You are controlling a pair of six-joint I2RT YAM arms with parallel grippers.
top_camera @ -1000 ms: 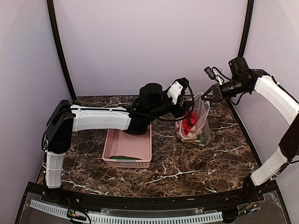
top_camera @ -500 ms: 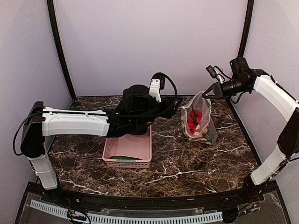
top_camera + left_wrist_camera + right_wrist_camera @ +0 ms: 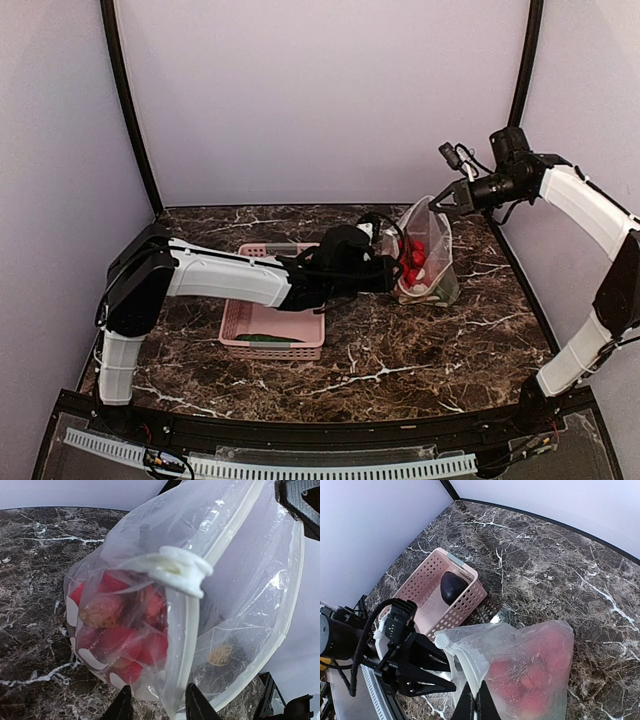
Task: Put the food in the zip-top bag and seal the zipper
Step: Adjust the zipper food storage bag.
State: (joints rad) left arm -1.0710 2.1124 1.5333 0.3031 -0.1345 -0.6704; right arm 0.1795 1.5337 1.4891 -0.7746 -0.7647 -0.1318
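The zip-top bag (image 3: pixel 428 250) stands on the table, holding several red fruits (image 3: pixel 412 262). My right gripper (image 3: pixel 441 204) is shut on the bag's top edge and holds it up; in the right wrist view its fingertips (image 3: pixel 465 706) pinch the rim away from the white slider (image 3: pixel 441 640). My left gripper (image 3: pixel 388 272) is open, low at the bag's left side. In the left wrist view its jaws (image 3: pixel 159 706) straddle the zipper strip (image 3: pixel 186 630) below the slider (image 3: pixel 177 567), with the red fruits (image 3: pixel 120 632) behind the plastic. The eggplant (image 3: pixel 452 586) and the cucumber (image 3: pixel 265 339) lie in the basket.
The pink slatted basket (image 3: pixel 236 312) sits left of the bag, partly under my left arm; it also shows in the right wrist view (image 3: pixel 422 587). Black frame posts stand at the back corners. The table's back edge runs just behind the bag.
My left arm swung away from the bag, back over the basket, then dropped low and reached its open gripper to the bag's left edge. The right gripper kept hold of the bag's top.
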